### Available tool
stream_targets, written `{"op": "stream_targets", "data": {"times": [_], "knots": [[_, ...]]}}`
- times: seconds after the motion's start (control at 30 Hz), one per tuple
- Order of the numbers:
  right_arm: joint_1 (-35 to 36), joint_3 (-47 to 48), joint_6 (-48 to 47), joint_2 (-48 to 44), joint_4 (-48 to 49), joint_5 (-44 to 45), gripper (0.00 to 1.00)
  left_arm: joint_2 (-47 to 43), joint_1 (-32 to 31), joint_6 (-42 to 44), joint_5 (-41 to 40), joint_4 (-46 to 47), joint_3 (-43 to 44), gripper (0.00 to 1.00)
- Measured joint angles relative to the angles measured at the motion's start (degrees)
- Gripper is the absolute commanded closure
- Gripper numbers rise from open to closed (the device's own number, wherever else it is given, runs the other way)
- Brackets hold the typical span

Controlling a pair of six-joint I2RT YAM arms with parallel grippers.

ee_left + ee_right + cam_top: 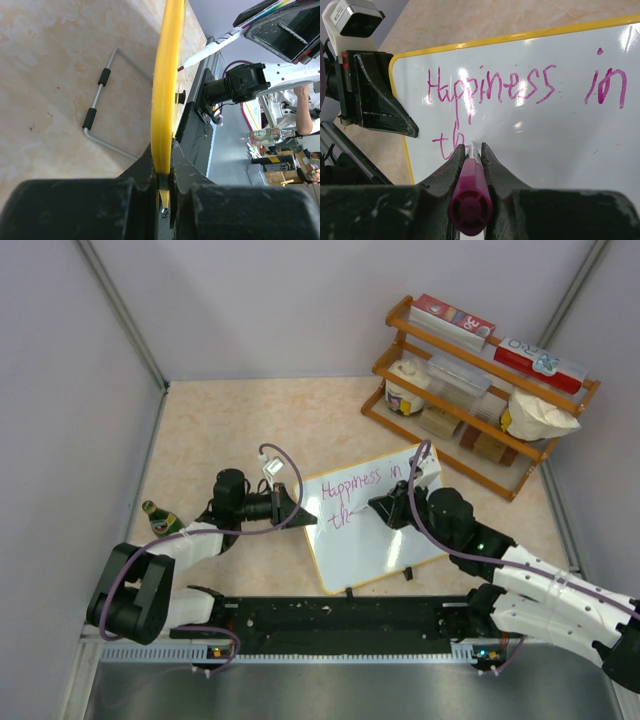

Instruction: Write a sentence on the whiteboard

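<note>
The whiteboard (385, 545), white with a yellow frame, lies tilted in the middle of the table. Pink writing on it reads "Happiness in" with "th" started below. My left gripper (305, 517) is shut on the board's left edge; in the left wrist view its jaws (167, 150) pinch the yellow frame (167, 75). My right gripper (375, 508) is shut on a pink marker (470, 195). The marker tip rests on the whiteboard (555, 135) just right of the "th". The marker (210, 47) also shows past the frame in the left wrist view.
A wooden rack (480, 390) with boxes, a tub and a bag stands at the back right. A green bottle (160, 518) stands by the left wall. The board's wire stand (97, 105) rests on the table beneath it. Walls close in both sides.
</note>
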Motion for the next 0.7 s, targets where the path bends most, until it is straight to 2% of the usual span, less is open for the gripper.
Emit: {"op": "stream_targets", "data": {"times": [0.7], "knots": [[-0.72,0.5,0.24,0.83,0.87,0.46,1.0,0.0,0.0,-0.24,-0.17,-0.2,0.0,1.0]]}}
